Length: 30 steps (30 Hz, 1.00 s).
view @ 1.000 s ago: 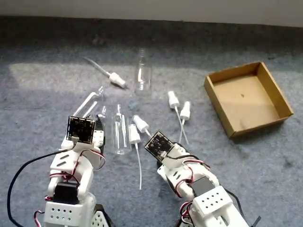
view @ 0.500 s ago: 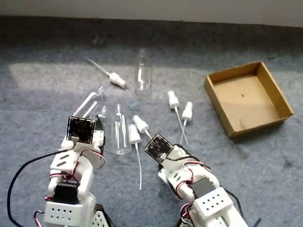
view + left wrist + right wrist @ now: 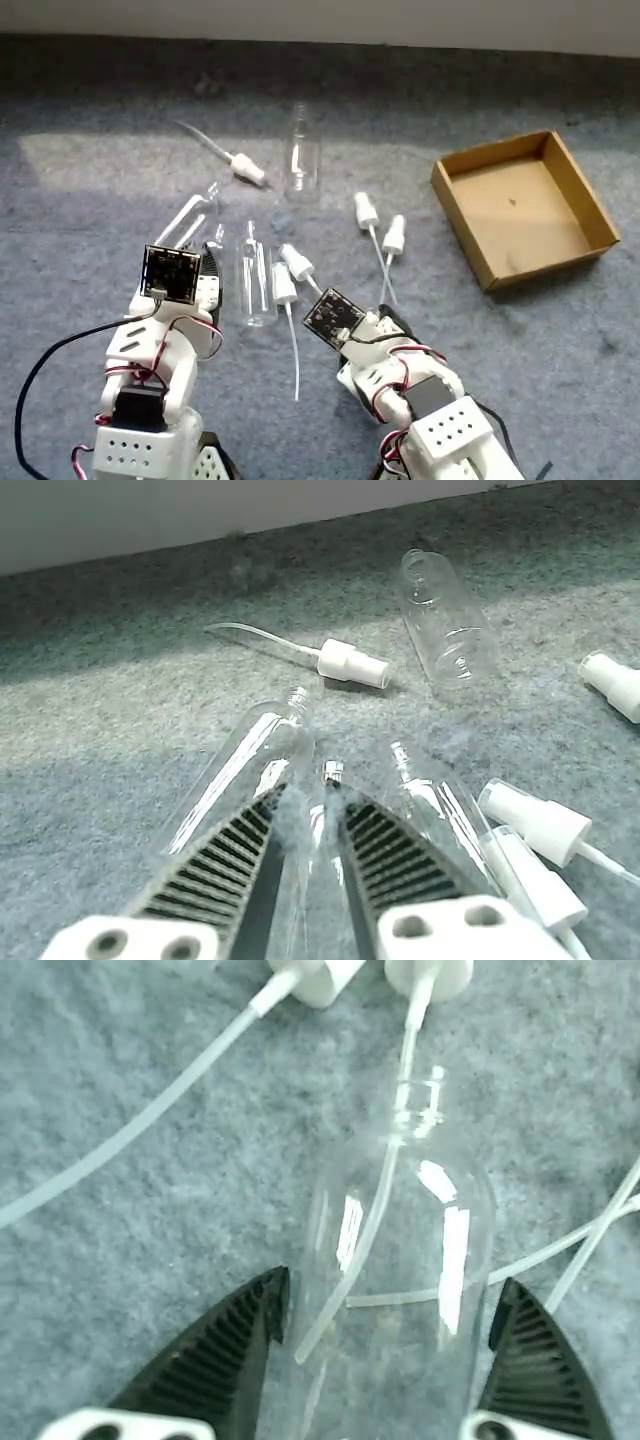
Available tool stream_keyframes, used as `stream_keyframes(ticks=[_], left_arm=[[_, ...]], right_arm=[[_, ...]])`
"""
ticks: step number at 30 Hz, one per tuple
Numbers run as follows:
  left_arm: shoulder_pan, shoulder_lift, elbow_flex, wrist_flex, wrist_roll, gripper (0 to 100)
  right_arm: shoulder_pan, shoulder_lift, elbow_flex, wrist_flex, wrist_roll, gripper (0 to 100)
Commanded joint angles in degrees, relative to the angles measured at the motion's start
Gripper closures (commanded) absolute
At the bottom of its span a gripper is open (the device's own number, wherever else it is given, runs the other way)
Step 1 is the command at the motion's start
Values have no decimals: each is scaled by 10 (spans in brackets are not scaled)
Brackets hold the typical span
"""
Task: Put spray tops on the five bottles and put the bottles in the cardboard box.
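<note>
The bottle [image 3: 400, 1230] between the jaws of the right gripper [image 3: 390, 1280] is small, clear and empty. I judge it very light, stiff-walled and slick, so it is likely to roll or squirt out of a careless squeeze on the grey-covered worktop [image 3: 500, 350]. The jaws are spread wide, one on each side of the body and touching neither wall. The straight middle of the body looks like the best place to close on, below the rounded shoulder, where the ribbed pads would meet parallel walls. The neck seems too narrow and too close to where a top must go. The bottle lies on its side with its long axis running straight out from the gripper. Its open neck points to the far side and a little left, towards a spray top [image 3: 430, 975] and another spray top [image 3: 320, 982] just beyond it. A thin dip tube [image 3: 350, 1250] crosses the body (over or under the clear wall, I cannot tell), and it may drag along if the bottle is lifted. On the left, the left gripper [image 3: 310, 788] sits over a second bottle [image 3: 330, 772] that also points to the far side, but I cannot tell whether its jaws pinch it. The cardboard box [image 3: 462, 232] stands well apart to the right.
</note>
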Motion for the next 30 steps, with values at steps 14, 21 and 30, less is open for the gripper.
stream_keyframes(ticks=[14,21,30], left_arm=[[-5,-1,-3,-7,-5,995],[-5,-1,-3,-7,-5,995],[-5,-1,-3,-7,-5,995]], right_arm=[[0,1,-168,155,33,721],[0,16,-300,234,31,721],[11,225,-480,309,-17,721]])
